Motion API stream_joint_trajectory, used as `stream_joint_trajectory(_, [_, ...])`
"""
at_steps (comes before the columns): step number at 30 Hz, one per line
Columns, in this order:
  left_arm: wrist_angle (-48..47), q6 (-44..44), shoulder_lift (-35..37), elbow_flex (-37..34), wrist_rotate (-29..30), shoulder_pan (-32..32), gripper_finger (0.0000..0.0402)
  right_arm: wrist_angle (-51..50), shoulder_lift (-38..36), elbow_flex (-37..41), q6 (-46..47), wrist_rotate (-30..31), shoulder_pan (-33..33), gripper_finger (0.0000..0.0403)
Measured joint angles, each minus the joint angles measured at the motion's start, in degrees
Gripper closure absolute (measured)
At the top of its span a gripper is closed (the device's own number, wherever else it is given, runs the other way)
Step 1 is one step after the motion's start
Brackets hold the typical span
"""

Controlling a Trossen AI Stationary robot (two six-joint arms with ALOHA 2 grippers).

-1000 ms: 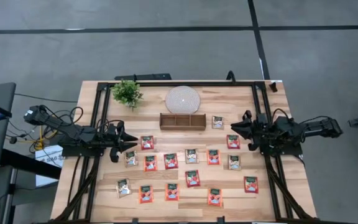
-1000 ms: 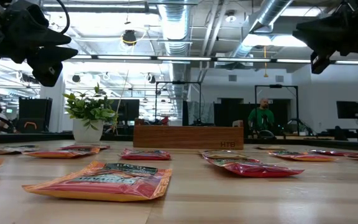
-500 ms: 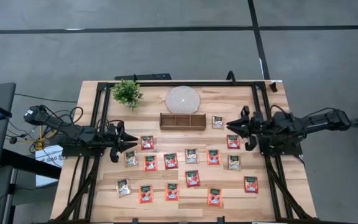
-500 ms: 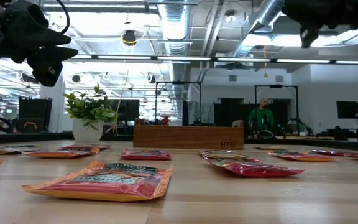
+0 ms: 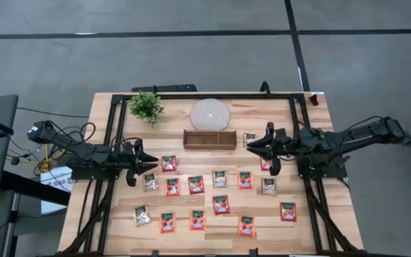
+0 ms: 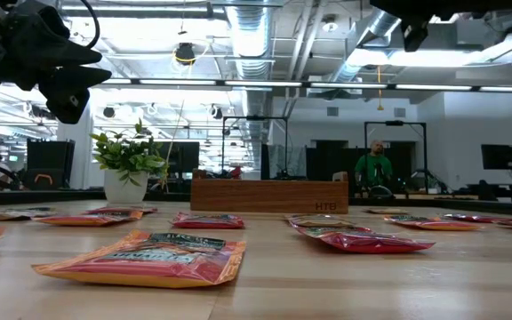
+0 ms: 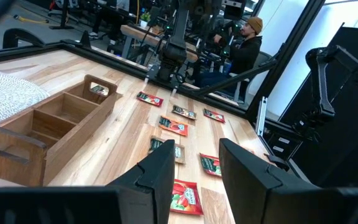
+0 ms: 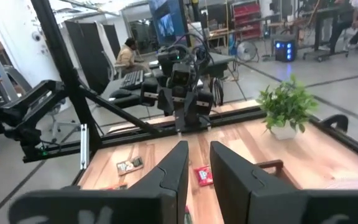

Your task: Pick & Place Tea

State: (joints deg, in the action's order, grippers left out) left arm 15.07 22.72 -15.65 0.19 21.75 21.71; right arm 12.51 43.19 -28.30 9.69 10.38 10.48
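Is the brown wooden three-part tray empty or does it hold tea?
Empty: the brown wooden three-part tray shows three bare compartments in the high view.

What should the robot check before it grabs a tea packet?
1. Right gripper empty: ok, nothing between its fingers.
2. Right gripper open enough: ok, a small gap shows.
3. Packet near it: ok, a beige sachet lies beside the tray.
4. Tray has room: ok, the compartments that show look empty.
5. Left gripper out of the way: ok, open and empty on the far side.
6. Packets flat and apart: ok, the sachets do not overlap.
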Motion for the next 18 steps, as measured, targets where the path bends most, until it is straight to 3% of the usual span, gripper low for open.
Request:
stream_joint_trajectory(6, [0.0,0.0,0.0,0.0,0.0,0.0,0.0284,0.0,2.2,-0.2,7.1,-0.1,0.0,0.0342])
stream_joint_trajectory(18, [-0.6,-0.4,0.0,0.0,0.0,0.0,0.0284,0.0,1.7,-0.3,9.3,0.0,0.0,0.0342])
